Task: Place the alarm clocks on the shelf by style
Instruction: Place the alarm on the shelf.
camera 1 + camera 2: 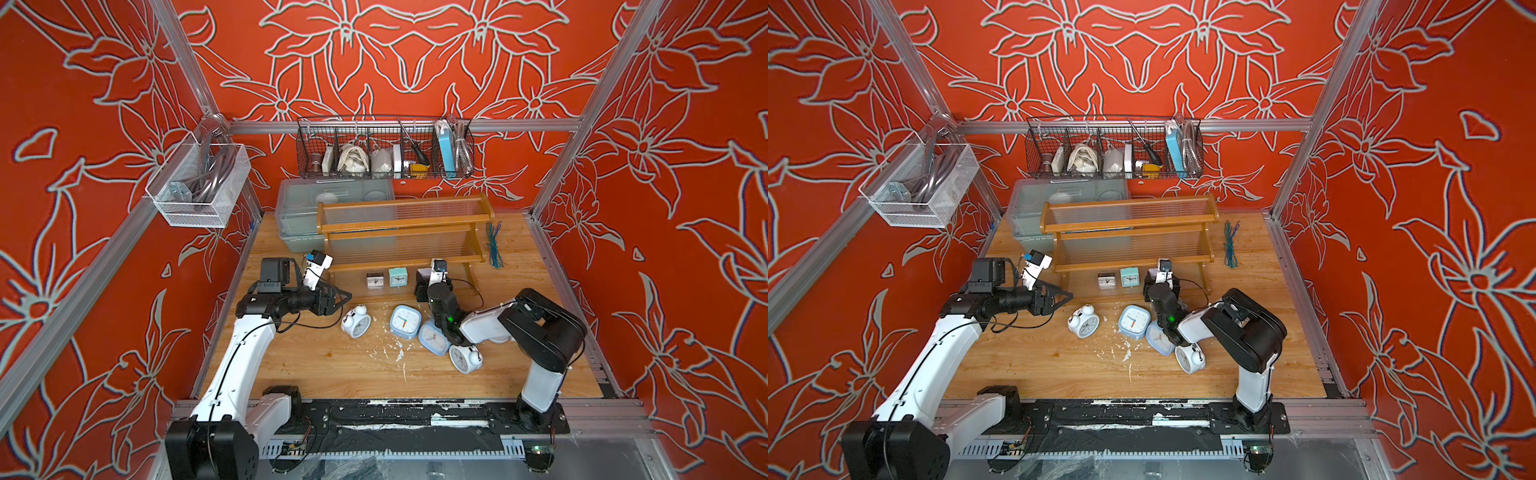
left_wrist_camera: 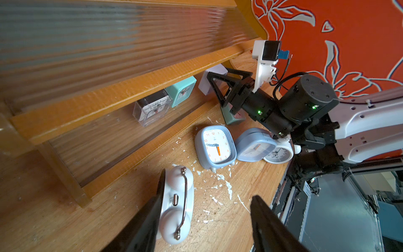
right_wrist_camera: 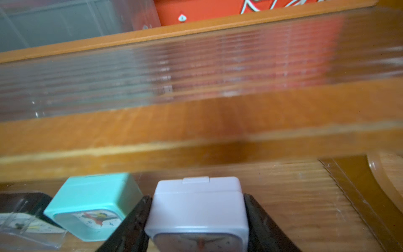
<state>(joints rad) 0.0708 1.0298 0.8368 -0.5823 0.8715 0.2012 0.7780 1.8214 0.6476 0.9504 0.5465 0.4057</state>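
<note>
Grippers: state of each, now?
Left gripper: open, holding nothing; white twin-bell clock lies beside one finger.
Right gripper: closed on the small white square clock.

Walls are loud: orange-red panels (image 1: 415, 62) covered in big grey-outlined flowers, held in a silver aluminium frame (image 1: 523, 124). The base is a light wooden tabletop (image 1: 332, 374) with white flecks (image 1: 399, 353) near the middle. A black wire basket (image 1: 302, 149) of odds and ends hangs on the far rail, a white mesh basket (image 1: 195, 216) on the left one, and a clear plastic bin (image 1: 291, 232) sits far left. Soft, even light.
</note>
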